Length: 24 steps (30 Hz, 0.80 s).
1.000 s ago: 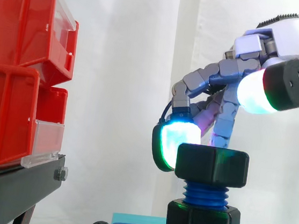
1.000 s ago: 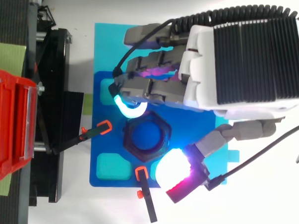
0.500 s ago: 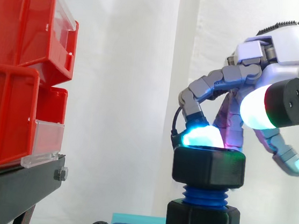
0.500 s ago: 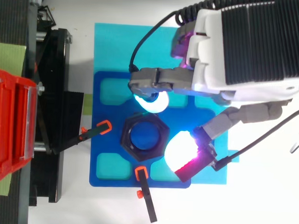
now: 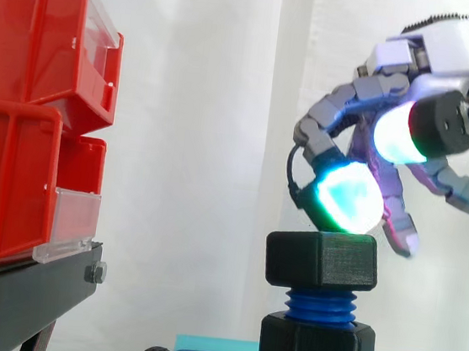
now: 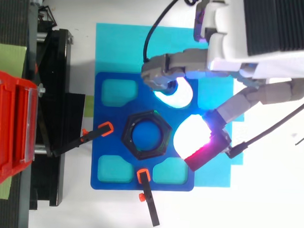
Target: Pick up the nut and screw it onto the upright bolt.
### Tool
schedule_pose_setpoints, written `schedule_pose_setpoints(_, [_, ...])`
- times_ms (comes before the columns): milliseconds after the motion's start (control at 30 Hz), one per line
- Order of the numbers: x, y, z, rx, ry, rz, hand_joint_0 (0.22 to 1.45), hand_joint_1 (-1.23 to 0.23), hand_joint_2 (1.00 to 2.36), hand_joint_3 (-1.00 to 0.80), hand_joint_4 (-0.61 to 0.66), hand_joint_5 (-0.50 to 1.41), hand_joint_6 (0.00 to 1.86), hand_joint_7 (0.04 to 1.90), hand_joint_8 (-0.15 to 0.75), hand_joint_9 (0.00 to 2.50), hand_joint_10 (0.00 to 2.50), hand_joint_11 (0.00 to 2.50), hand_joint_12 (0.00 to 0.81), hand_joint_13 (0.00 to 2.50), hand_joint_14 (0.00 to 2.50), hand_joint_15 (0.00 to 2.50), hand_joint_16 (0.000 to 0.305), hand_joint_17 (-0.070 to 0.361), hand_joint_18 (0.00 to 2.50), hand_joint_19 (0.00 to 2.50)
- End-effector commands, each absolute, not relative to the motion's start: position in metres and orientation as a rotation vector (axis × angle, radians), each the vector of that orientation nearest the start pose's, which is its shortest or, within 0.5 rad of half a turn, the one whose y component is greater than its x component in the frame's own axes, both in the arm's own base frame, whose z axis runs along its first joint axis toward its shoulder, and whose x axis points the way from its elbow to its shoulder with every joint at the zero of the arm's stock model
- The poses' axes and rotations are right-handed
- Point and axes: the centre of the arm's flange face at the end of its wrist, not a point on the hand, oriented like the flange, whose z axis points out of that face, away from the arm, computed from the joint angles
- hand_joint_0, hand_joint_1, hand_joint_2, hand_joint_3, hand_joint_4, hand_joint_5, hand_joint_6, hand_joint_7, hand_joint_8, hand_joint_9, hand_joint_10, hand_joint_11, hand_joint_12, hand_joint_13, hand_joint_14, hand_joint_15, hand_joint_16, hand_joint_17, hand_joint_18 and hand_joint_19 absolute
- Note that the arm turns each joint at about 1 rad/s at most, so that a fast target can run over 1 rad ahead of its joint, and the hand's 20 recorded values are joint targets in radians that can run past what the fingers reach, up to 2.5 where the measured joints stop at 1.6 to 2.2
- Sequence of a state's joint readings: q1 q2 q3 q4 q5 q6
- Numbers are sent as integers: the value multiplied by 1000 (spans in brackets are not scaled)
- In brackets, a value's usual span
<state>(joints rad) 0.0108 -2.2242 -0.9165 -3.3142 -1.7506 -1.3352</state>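
Nut: black hexagonal nut (image 5: pixel 321 260) sat level on top of the upright bolt, with nothing holding it.
Bolt: blue bolt (image 5: pixel 318 304) stood upright; a few turns of thread showed between the nut and a black collar (image 5: pixel 314 348) at its foot.
Hand: the hand (image 5: pixel 448 47) hung above the nut and off to the view's right in the side view, fingers spread apart and loose, closed on nothing.
Nearest pad: a cyan-glowing pad (image 5: pixel 346 197) hovered just over the nut's upper right edge in the side view. From above it lay beyond the nut's rim, apart from it.
Thumb: its white-and-magenta pad (image 6: pixel 194 138) lay just beside the nut from above, but well above it from the side.
Base: blue plate (image 6: pixel 107 117) on a cyan mat (image 6: pixel 115 41), with two orange-tipped clamps (image 6: pixel 106 128) pointing at the nut.
Surroundings: red bins (image 5: pixel 23 101) on a black stand (image 5: pixel 17 295), well apart from the bolt.
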Motion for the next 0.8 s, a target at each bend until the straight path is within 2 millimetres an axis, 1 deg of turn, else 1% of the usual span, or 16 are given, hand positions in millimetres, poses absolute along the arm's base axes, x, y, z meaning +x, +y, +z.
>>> schedule_pose_setpoints(0, [734,-109,408,46,1720,334,515,-357,1000,-500,120,50,504,1286,217,1900,16,443,230,1430,8,207,21,47,1001,399])
schedule_pose_setpoints(67, [735,-109,412,41,1709,333,511,-356,1000,-500,135,30,505,1247,211,1838,15,419,231,1375,8,205,23,51,987,398])
schedule_pose_setpoints(100, [735,-109,412,39,1708,327,509,-354,1000,-500,159,9,505,1171,224,1768,15,414,246,1300,8,192,24,55,912,405])
schedule_pose_setpoints(133, [735,-109,412,39,1708,327,509,-354,1000,-500,167,0,505,1140,224,1729,14,404,250,1275,8,196,25,56,910,402])
schedule_pose_setpoints(167, [735,-109,407,40,1715,325,505,-350,1000,-500,198,-24,505,1043,210,1633,15,367,260,1126,8,160,28,62,843,393])
schedule_pose_setpoints(200, [735,-106,401,37,1723,328,500,-346,1000,-500,201,-44,505,984,202,1517,11,314,275,921,4,119,29,65,660,362])
schedule_pose_setpoints(233, [734,-105,396,37,1728,332,499,-345,1000,-500,206,-54,504,953,198,1435,10,276,282,823,4,96,30,68,554,340])
schedule_pose_setpoints(267, [736,-103,389,34,1717,333,489,-328,1000,-500,197,-85,503,853,201,1244,7,180,303,605,0,14,32,72,291,209])
schedule_pose_setpoints(300, [738,-102,386,34,1705,332,487,-324,1000,-500,183,-93,503,821,208,1188,4,130,305,534,0,0,31,71,194,156])
schedule_pose_setpoints(333, [741,-100,382,39,1681,332,482,-319,1000,-500,169,-112,503,756,211,1029,0,33,307,371,0,0,32,72,0,35])
schedule_pose_setpoints(367, [746,-98,374,48,1632,338,473,-304,1000,-500,161,-129,502,707,215,882,0,0,316,255,0,0,34,77,0,0])
schedule_pose_setpoints(400, [747,-96,371,50,1620,347,468,-295,1000,-500,146,-140,502,672,220,786,0,0,319,182,0,0,35,79,0,0])
schedule_pose_setpoints(533, [751,-89,356,76,1585,387,458,-272,1000,-500,109,-173,501,595,206,580,0,0,322,61,0,0,39,87,0,0])
schedule_pose_setpoints(567, [750,-86,348,81,1582,396,453,-247,1000,-500,78,-194,501,577,204,500,0,0,324,16,0,0,40,90,0,0])
schedule_pose_setpoints(633, [749,-86,341,87,1591,392,452,-245,1000,-500,69,-202,501,563,198,453,0,0,327,3,0,0,41,91,0,0])
schedule_pose_setpoints(767, [746,-86,335,95,1618,387,450,-237,1000,-500,65,-204,501,556,197,408,0,0,330,0,0,0,41,93,0,0])
